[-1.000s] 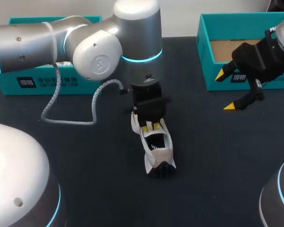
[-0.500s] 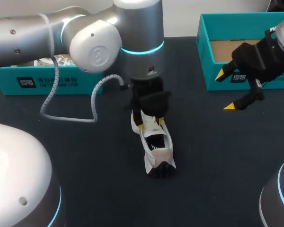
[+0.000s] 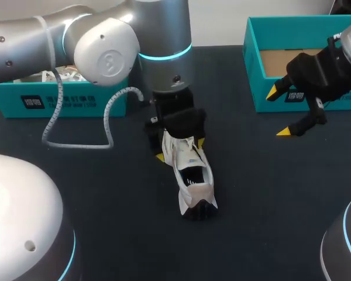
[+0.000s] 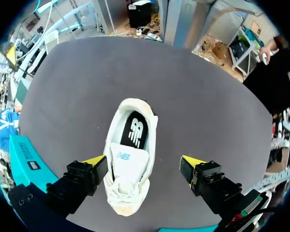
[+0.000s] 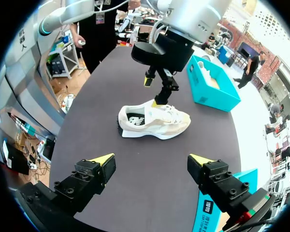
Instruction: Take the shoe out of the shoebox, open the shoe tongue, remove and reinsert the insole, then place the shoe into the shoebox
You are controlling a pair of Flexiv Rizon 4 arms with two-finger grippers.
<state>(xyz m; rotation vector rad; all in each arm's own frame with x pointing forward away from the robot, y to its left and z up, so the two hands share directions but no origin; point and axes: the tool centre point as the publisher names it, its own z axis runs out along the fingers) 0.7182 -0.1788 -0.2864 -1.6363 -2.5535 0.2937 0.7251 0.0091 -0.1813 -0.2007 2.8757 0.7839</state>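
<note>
**Head view.** The shoe (image 3: 190, 175), a pale low trainer, stands on its sole on the dark table (image 3: 269, 193), out of its box. My left gripper (image 3: 179, 149) hangs over the shoe's toe end, fingers spread wide, one yellow tip at each side of the forefoot. My right gripper (image 3: 279, 112) is well apart from the shoe, likewise spread wide and holding nothing, in front of the open teal shoebox (image 3: 281, 100). A second teal box (image 3: 76, 100) stands well apart from the shoe on the opposite side.

**Left wrist view.** The shoe (image 4: 129, 164) sits off centre between the left gripper's fingers. One tip is just beside the shoe's flank and the other is clear of it, so there is no grip. The white tongue (image 4: 124, 159) lies flat over the throat, with the laces (image 4: 122, 191) toward the toe. The black insole (image 4: 137, 130) shows at the heel opening and looks seated.

**Right wrist view.** The shoe (image 5: 154, 121) is side on, with a cream upper, white sole and dark heel. The left gripper (image 5: 153, 92) is above the laced part. Its lower tip is near the laces, but I cannot confirm contact. The right gripper (image 5: 152, 159) is wide and short of the shoe.

**Assessment.** I judge the step in hand to be opening the tongue. To do it well I would narrow the left fingers and centre them on the tongue's free edge by the collar. They should pinch the tongue alone and draw it toward the toe. The shoe looks light and may slide, so the right gripper should brace the heel first
</note>
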